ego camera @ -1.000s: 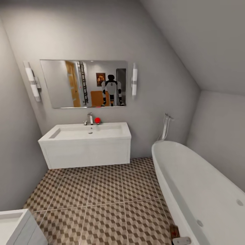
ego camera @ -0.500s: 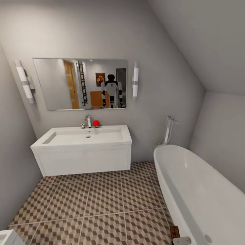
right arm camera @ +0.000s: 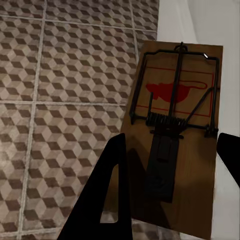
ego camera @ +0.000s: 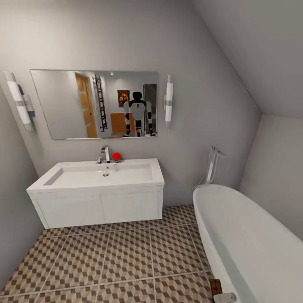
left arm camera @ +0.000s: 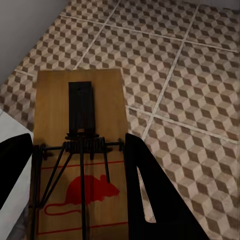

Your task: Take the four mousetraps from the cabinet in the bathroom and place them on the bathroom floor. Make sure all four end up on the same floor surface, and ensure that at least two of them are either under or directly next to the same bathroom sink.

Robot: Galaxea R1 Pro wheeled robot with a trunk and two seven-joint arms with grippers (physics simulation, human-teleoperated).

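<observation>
In the left wrist view, a brown wooden mousetrap (left arm camera: 80, 105) with a red mouse print sits between the black fingers of my left gripper (left arm camera: 80, 170), which is shut on it above the cube-pattern bathroom floor (left arm camera: 190, 75). My right gripper (right arm camera: 170, 175) is shut on a second mousetrap (right arm camera: 175, 75) beside the white tub wall. The head view catches that trap's edge (ego camera: 216, 287) and the right gripper (ego camera: 225, 298) at the bottom right. The white bathroom sink (ego camera: 101, 191) hangs on the far wall. The mirror reflects the orange cabinet (ego camera: 120, 122).
A long white bathtub (ego camera: 248, 240) fills the right side, with a chrome shower fitting (ego camera: 212, 164) behind it. A mirror (ego camera: 94, 104) and two wall lamps hang above the sink. A red ball (ego camera: 116, 156) sits by the tap. Tiled floor (ego camera: 126, 256) lies between sink and tub.
The head camera has moved forward towards the sink, so the whole view shifted. The white drawer unit at the lower left has left the picture. Both traps stay held.
</observation>
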